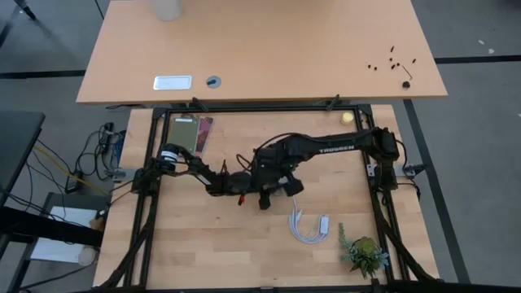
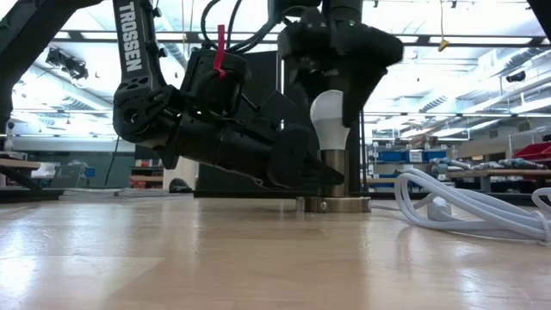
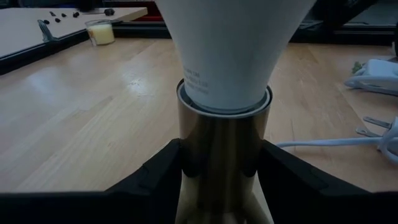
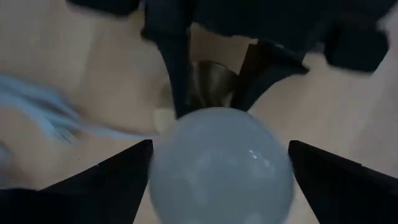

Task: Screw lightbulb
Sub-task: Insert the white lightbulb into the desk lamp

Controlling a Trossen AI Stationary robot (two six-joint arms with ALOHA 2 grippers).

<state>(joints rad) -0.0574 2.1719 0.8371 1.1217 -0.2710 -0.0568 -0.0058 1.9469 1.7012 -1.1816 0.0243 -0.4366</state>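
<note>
The frosted-white lightbulb (image 2: pixel 330 116) stands upright with its neck (image 3: pixel 224 93) in the collar of a brass socket (image 3: pixel 224 149). The socket rests on its round flat base (image 2: pixel 334 205) on the table. My left gripper (image 3: pixel 224 165) is shut on the socket's stem. My right gripper (image 4: pixel 221 168) hangs above the bulb (image 4: pixel 221 165), pointing down and open. Its two fingers (image 4: pixel 106 180) stand on either side of the bulb's dome with a gap on each side. In the high view the arms (image 1: pixel 273 171) hide bulb and socket. My left gripper pinches the socket's upright brass stem (image 3: pixel 186 155) between its two fingers, just below the collar that holds the bulb. The fingers (image 3: pixel 158 171) come nearly level from the table's left side and lie across the stem. The socket stands upright, with its base on the table.
A coiled white cable with plug (image 2: pixel 469 207) lies right of the socket, toward the near right (image 1: pixel 311 228). A small potted plant (image 1: pixel 364 254) stands at the near right corner. A yellow candle (image 3: pixel 101 32) is at the far right, and a green notebook and a purple booklet lie far left.
</note>
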